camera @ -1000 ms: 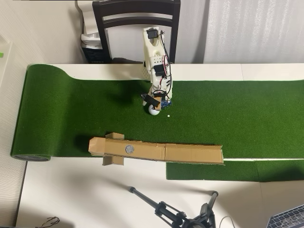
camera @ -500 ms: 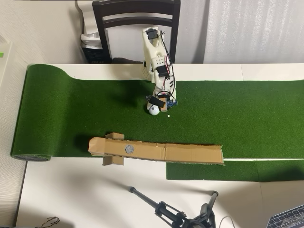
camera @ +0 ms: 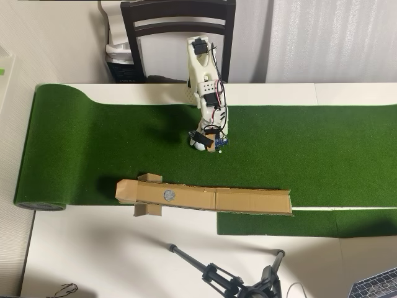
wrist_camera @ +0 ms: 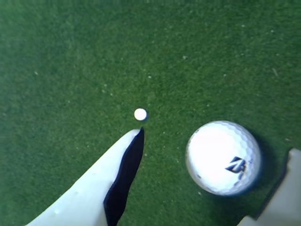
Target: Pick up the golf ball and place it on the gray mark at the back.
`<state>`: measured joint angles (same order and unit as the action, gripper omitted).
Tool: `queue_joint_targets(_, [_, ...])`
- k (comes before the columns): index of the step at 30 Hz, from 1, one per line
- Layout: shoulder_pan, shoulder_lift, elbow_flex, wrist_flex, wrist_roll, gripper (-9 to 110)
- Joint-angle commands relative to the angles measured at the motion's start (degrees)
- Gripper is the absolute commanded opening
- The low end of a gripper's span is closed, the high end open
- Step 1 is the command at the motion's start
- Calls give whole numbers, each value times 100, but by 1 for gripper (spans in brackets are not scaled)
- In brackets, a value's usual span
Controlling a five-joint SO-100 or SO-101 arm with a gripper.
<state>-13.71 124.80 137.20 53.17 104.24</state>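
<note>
From overhead, the white arm (camera: 208,87) reaches down onto the green turf (camera: 310,149), its gripper (camera: 201,143) over the golf ball (camera: 199,146); the gray mark (camera: 169,195) sits on a cardboard ramp (camera: 248,200) nearby. At the wrist, the ball (wrist_camera: 223,157) lies on turf between spread fingers (wrist_camera: 94,193) (neither touching it), beside a small white dot (wrist_camera: 140,114).

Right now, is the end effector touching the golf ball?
Apart. The wrist view shows green turf between the golf ball and each finger of the end effector.
</note>
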Motion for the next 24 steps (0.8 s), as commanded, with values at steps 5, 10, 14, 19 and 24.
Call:
queue_joint_targets(5, [62,-193,-70,-18,-70,47])
queue_joint_targets(10, [141,-536,-70,-18,-70,47])
queue_joint_targets(14, [316,-615,-70,-9,-70,47])
queue_joint_targets(19, [519,-668,-70,-9,-220,47])
queue_joint_targets(24, [510,-677,-62,-9,-220,47])
